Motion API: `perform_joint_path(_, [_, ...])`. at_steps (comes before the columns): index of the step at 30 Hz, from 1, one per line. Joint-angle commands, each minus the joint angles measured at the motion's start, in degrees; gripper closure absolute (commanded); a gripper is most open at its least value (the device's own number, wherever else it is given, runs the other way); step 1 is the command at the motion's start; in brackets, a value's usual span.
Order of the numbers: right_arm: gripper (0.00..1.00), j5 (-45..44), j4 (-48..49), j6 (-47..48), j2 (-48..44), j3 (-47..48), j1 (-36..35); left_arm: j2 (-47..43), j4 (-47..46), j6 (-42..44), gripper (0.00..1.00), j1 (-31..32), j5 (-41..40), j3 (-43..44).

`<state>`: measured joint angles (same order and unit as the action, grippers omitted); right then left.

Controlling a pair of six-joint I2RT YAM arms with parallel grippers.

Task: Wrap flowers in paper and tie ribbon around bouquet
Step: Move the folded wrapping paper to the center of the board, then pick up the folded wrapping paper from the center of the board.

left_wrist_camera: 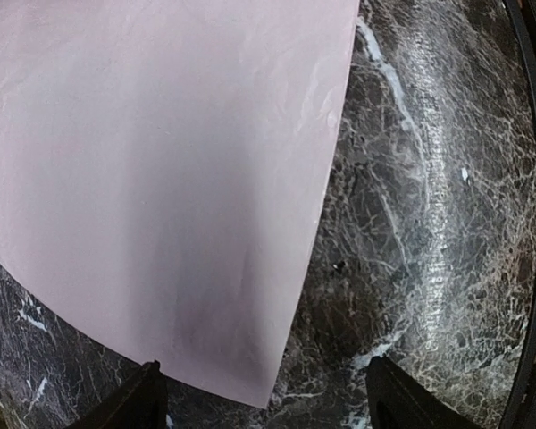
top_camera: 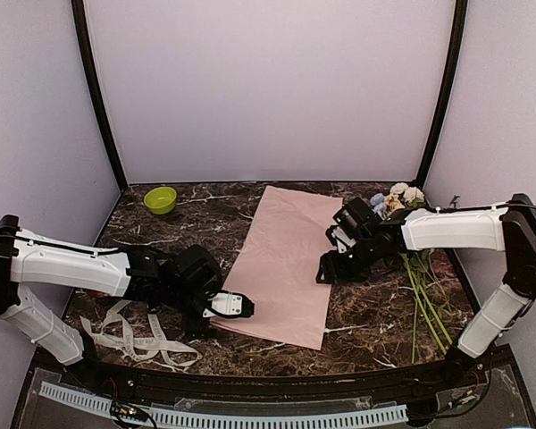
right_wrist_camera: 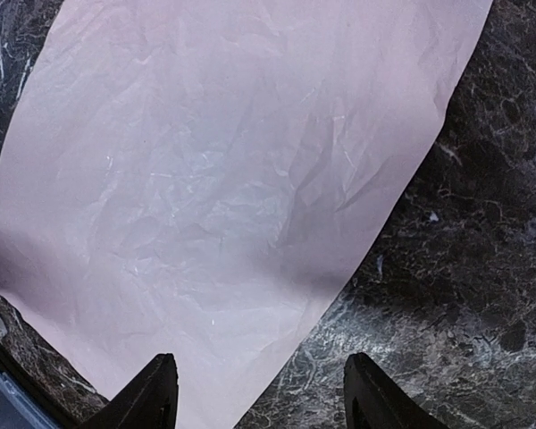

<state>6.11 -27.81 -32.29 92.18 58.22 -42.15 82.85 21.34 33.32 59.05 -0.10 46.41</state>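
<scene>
the pink paper (top_camera: 286,259) lies flat on the dark marble counter (top_camera: 375,322), roughly in the middle and a little askew. the flowers (top_camera: 402,198) are off to its right, blooms at the far side and stems (top_camera: 424,299) running toward the near edge, not touching the sheet. the ribbon (top_camera: 129,338) is in a loose heap at the near left, under the left arm. a green bowl (top_camera: 160,199) sits at the far left.

the step in hand looks like setting the sheet square before the flowers go on. to do it well, take only the very edge or corner, lift just enough to slide it, and keep the two arms moving together so the thin paper does not crease or fold over. leave room on the right for the stems to be brought across.

the left gripper (top_camera: 232,306) is over the sheet's near left corner. in the left wrist view its fingers (left_wrist_camera: 138,402) stand wide apart, either side of the corner tip, and grip nothing. the right gripper (top_camera: 326,268) is at the sheet's right edge, its fingers (right_wrist_camera: 156,393) also spread. the edge passes between them unclamped. whether either one touches the paper, i cannot tell.
</scene>
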Motion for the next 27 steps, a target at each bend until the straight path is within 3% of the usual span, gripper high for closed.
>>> perform_joint_path(1, [0.36,-0.19,0.94,-1.19,-0.08,-2.81,-0.12,-1.99,-0.64,4.69,0.21,0.19,-1.72,-3.32])
perform_joint_path(4, [0.36,1.13,1.88,-0.73,-0.02,-3.07,-0.12,-1.53,-7.76,5.13,0.3,0.19,-9.33,-5.16])
perform_joint_path(8, [0.36,0.38,1.85,-0.23,-0.2,-3.3,-0.13,-1.43,-11.91,4.89,0.44,0.19,-10.13,-5.95])
perform_joint_path(21, [0.36,0.89,1.87,0.79,-2.94,-4.64,-0.12,-0.18,-14.66,5.84,0.44,0.65,-9.03,-7.84])
perform_joint_path(27, [0.36,1.72,2.1,0.99,-4.06,-5.06,-0.12,2.2,-17.66,7.22,0.56,1.74,-12.77,-8.27])
